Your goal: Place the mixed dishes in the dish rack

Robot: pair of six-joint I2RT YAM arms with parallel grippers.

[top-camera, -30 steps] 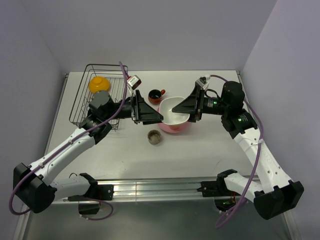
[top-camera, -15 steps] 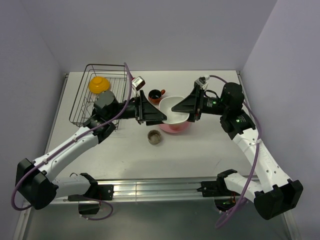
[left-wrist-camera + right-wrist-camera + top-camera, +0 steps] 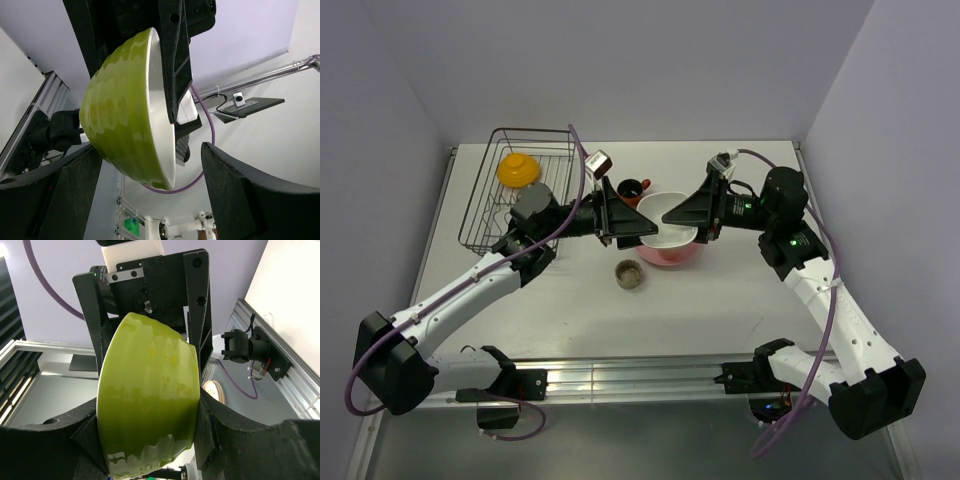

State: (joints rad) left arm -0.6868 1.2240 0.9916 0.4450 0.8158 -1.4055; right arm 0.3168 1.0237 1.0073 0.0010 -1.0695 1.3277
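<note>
The white squarish bowl with the yellow-green outside (image 3: 670,222) is held off the table, upright, between both grippers. My right gripper (image 3: 685,216) is shut on it; in the right wrist view its fingers (image 3: 235,435) press on the bowl (image 3: 150,405) from both sides. My left gripper (image 3: 638,230) is open, its fingers (image 3: 240,195) on either side of the bowl's rim (image 3: 130,115) without touching it. The orange-yellow bowl (image 3: 517,168) lies in the black wire dish rack (image 3: 485,220).
The dark red-brown mug (image 3: 632,188) stands just behind the left gripper. A pink dish (image 3: 670,255) sits on the table under the held bowl, partly hidden. The small grey-brown dish (image 3: 629,275) stands in front of it. The pink tumbler is hidden.
My left gripper has moved slightly right at the bowl, and its open fingers straddle the rim. The right gripper and bowl have hardly moved.
</note>
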